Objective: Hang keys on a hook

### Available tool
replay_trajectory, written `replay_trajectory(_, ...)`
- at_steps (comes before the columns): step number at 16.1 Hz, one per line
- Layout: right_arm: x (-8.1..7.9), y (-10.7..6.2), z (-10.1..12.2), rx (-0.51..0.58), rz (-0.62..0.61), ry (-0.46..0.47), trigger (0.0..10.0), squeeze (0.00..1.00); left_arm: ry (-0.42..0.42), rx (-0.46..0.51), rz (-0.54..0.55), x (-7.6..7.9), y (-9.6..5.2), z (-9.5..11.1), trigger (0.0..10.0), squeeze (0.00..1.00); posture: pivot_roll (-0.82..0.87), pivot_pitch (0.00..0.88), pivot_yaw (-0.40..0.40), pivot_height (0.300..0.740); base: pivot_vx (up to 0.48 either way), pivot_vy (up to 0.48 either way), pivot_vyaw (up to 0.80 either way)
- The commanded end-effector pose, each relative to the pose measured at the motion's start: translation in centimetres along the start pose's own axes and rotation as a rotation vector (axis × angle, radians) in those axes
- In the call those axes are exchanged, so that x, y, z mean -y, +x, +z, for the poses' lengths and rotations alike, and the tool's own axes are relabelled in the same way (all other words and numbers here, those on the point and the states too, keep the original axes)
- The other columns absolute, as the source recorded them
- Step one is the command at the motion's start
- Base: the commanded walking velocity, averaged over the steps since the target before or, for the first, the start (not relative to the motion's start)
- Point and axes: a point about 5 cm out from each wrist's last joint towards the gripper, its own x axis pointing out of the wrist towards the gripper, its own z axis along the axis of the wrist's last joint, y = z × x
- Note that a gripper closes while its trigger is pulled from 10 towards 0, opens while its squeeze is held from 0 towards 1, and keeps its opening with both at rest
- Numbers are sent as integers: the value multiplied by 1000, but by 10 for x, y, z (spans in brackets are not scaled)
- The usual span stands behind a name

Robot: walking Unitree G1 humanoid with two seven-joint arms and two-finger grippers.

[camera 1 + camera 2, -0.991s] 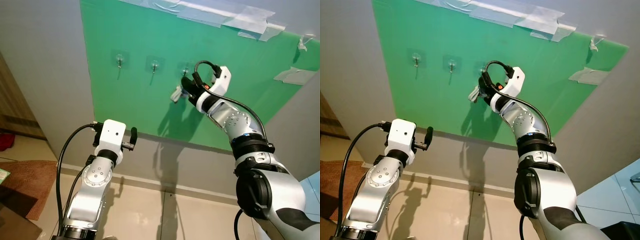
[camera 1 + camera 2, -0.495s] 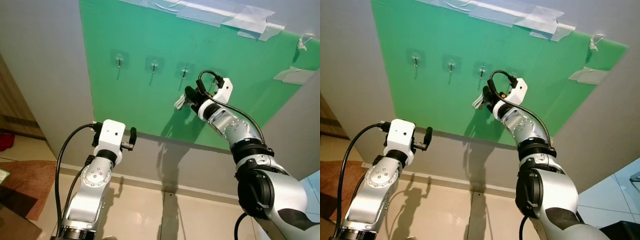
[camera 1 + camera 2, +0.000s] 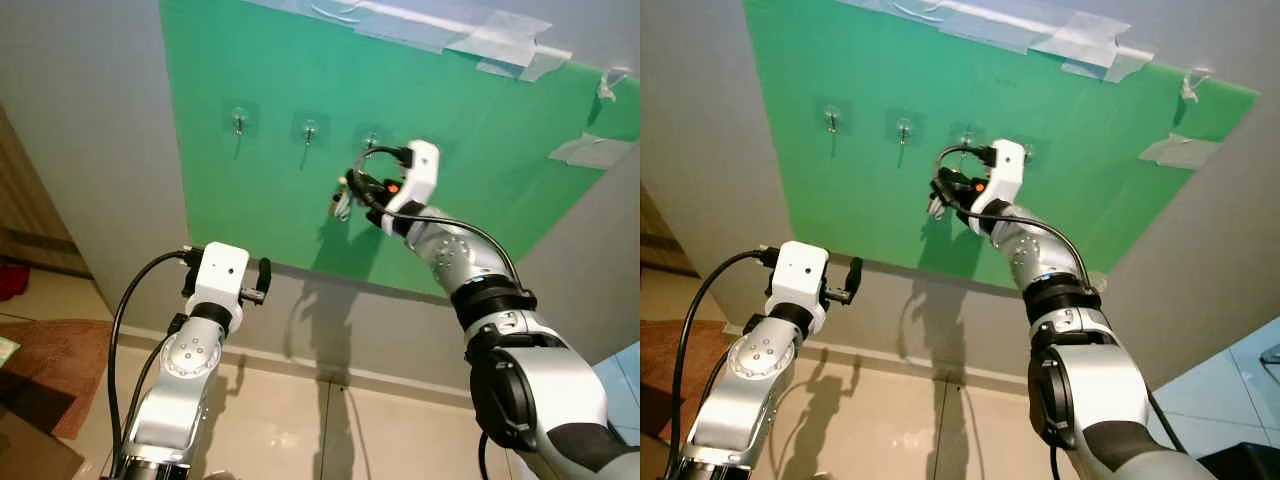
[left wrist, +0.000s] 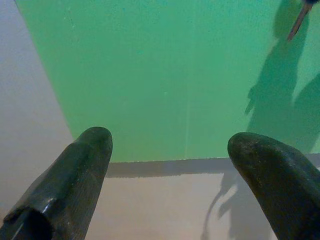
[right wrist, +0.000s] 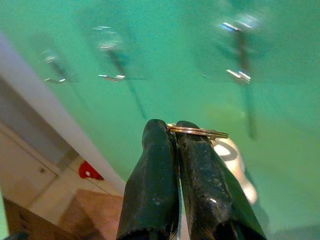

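Green, smooth board (image 3: 270, 120) carries small clear-backed metal hooks (image 3: 308, 130). Right gripper (image 3: 350, 190), just below the third hook, pinches the keys (image 3: 343, 205) by a thin brass ring (image 5: 197, 131); a slightly off approach could miss the hook. Left gripper (image 4: 170, 175) idles low, fingers spread.

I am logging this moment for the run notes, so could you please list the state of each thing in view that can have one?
keys: held by the ring in the right pincer, not on any hook
right pincer: shut on the key ring, raised near the hooks
left pincer: open, holding nothing, low before the wall
first hook: bare
second hook: bare
third hook: bare
green sheet: taped to the wall
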Motion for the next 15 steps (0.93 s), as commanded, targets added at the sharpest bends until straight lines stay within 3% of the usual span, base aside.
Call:
replay_trajectory(1, -2, -1, 13, 32, 26, -92, 0, 0, 1, 12, -2, 2, -1, 4, 10000, 0, 85, 59, -155, 740, 0, 0, 0)
replay_trajectory(5, -9, 1, 28, 75, 56, -170, 0, 0, -4, 12, -3, 2, -2, 4, 10000, 0, 85, 59, -156, 740, 0, 0, 0)
replay_trajectory(10, -3, 0, 35, 103, 25, -142, 0, 0, -59, 32, -52, 10, -1, 14, 10000, 0, 93, 47, -160, 740, 0, 0, 0)
replay_trajectory(12, -1, 0, 36, 111, 19, -84, 0, 0, -61, 24, -46, 8, -1, 12, 10000, 0, 96, 43, -161, 740, 0, 0, 0)
replay_trajectory(15, 13, -4, 30, 115, -42, 99, 0, 0, -58, 18, -47, 7, -1, 11, 10000, 0, 102, 39, -160, 740, 0, 0, 0)
